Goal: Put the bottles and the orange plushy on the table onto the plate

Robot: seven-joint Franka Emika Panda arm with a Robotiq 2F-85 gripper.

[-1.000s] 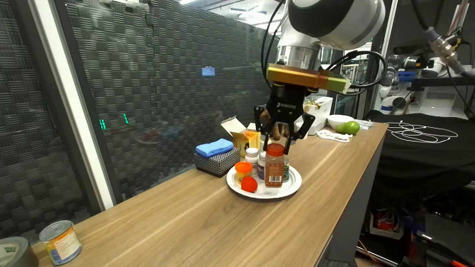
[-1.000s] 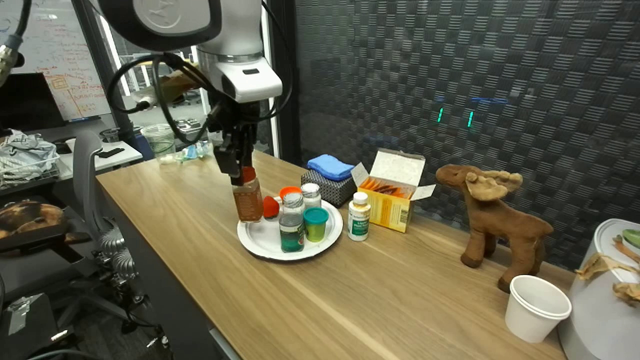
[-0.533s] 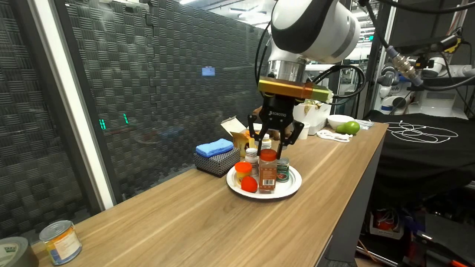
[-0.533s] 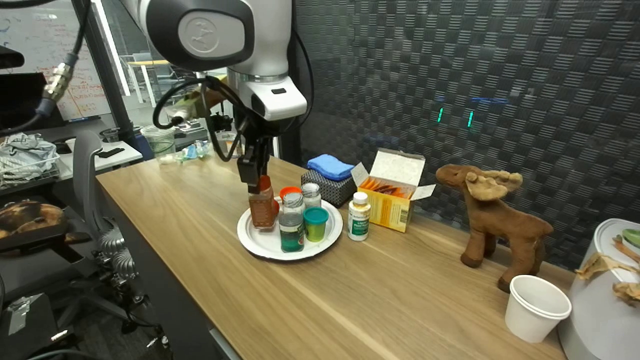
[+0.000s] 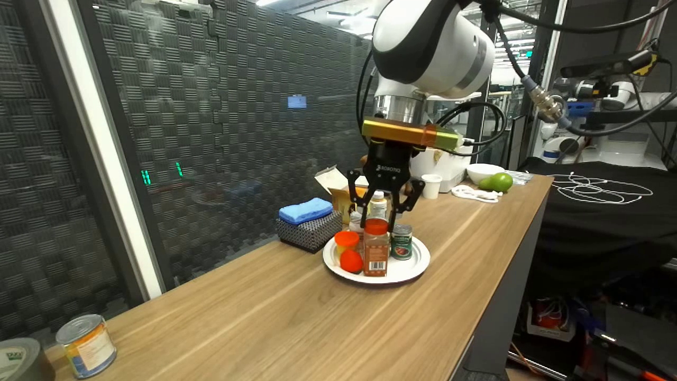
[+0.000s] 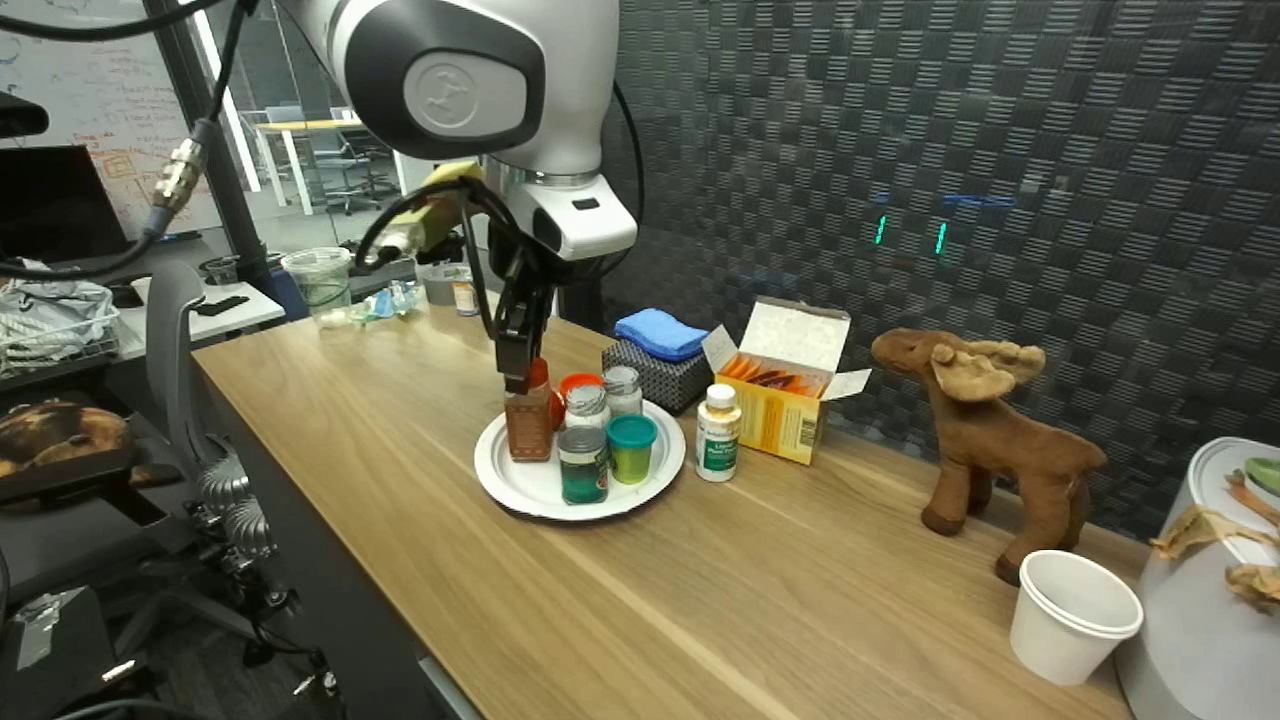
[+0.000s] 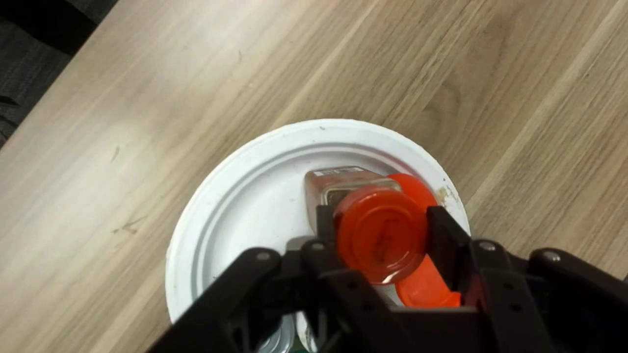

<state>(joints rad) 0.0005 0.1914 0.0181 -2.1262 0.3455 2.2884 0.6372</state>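
one red-lidded bottle [image 5: 376,251] now lower, nearer plate [image 5: 403,270]

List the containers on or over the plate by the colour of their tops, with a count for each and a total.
Red: 1, the spice jar
Orange: 1, the yellow tub
Teal: 1, the green tub
Grey or whitish: 3, the green-labelled container, plus, in an exterior view, the nearer pale jar and the farther pale jar
Total: 6

In the wrist view, the glossy plastic lid [image 7: 382,235] of the spice bottle [image 7: 333,182] gleams at six o'clock, the plate [image 7: 255,211] looks matt and papery, and the wood-grain countertop [image 7: 530,98] smooth.
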